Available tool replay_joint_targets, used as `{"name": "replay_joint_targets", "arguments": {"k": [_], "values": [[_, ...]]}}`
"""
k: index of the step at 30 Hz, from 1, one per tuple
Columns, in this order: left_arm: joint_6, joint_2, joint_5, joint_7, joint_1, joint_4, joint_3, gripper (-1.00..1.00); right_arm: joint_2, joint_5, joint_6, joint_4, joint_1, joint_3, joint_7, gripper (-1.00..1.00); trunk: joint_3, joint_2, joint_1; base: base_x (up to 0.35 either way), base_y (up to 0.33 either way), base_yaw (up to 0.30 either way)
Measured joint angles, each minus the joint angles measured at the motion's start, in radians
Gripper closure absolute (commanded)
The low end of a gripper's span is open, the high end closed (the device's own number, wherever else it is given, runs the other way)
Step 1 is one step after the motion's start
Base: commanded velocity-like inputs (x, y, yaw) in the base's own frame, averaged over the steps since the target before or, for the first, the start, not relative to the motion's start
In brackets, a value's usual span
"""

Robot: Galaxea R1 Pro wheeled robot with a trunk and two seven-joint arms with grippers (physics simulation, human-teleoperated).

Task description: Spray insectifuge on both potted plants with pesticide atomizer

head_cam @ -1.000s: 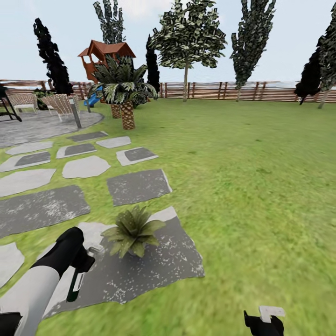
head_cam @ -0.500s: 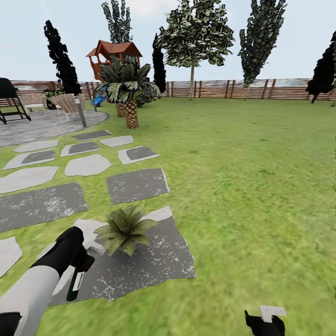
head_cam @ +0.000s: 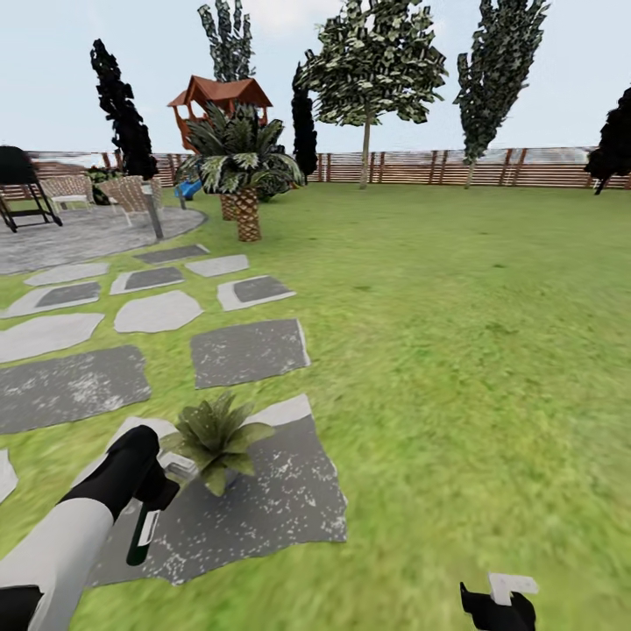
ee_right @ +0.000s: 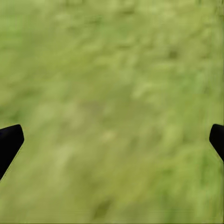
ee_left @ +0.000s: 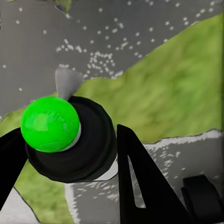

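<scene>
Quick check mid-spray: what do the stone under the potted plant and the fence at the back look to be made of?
The stepping stone looks like matt grey stone or concrete, going by its white speckles and rough edges. The fence looks like brown wood, from its horizontal slats and posts, though at that range it is hard to confirm.

My left arm reaches in from seven o'clock, its left gripper (head_cam: pixel 153 491) clamped on the pesticide atomizer (head_cam: pixel 140 535). My right gripper (head_cam: pixel 497 605) sits low at five o'clock, fingertips (ee_right: pixel 9 142) spread wide, holding nothing.

Palm (head_cam: pixel 237 166), red playhouse (head_cam: pixel 219 101), chairs (head_cam: pixel 131 194)
</scene>
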Motion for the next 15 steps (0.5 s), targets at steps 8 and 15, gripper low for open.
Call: {"name": "replay_joint_targets", "arguments": {"k": [8, 15], "values": [[0.0, -0.004, 0.002, 0.001, 0.0, -0.001, 0.001, 1.0, 0.0, 0.0, 0.0, 0.0, 0.0, 0.0, 0.0, -1.0, 0.0, 0.0, 0.0, 0.174, -0.247, 0.274], [0.003, -0.007, -0.007, 0.003, 0.0, 0.001, -0.002, 1.0, -0.003, 0.0, 0.0, -0.002, 0.0, 0.0, 0.001, -1.0, 0.0, 0.0, 0.0, 0.073, -0.277, 0.061]]}}
